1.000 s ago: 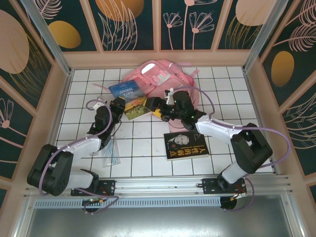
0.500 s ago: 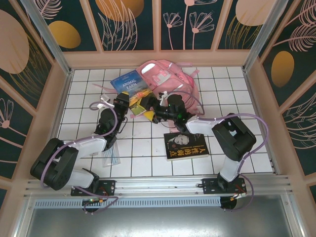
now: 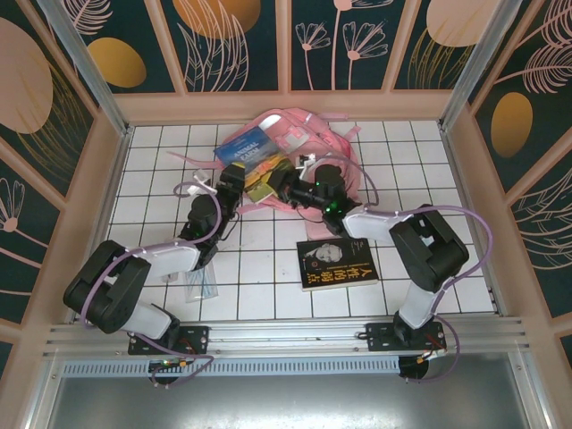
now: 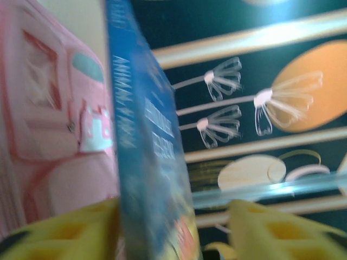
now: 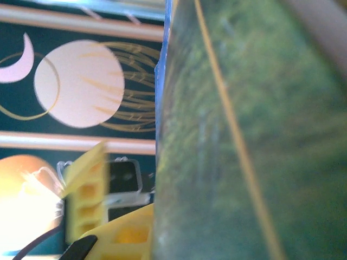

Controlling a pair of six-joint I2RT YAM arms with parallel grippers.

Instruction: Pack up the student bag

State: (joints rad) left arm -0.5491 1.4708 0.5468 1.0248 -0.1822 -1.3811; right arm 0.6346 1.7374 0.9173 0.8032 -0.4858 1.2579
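1. The left gripper [image 4: 171,219], in the left wrist view, has its yellow fingers [image 4: 265,227] spread. A blue book [image 4: 146,141] stands edge-on between them, against the left finger and clear of the right. From above, that gap cannot be made out.
2. The top view puts the right gripper [image 3: 288,188] at the right edge of the blue book's green lower part. The right wrist view shows one yellow finger against the green cover, which hides the other finger. It pinches the book.
3. The student bag [image 3: 313,143] lies at the far middle of the tabletop [image 3: 268,241], partly beneath the blue book, pockets up. Its long axis runs roughly left to right, and its straps [image 3: 344,125] trail at the far right.
4. A black book [image 3: 336,264] lies flat, nearer and to the right.
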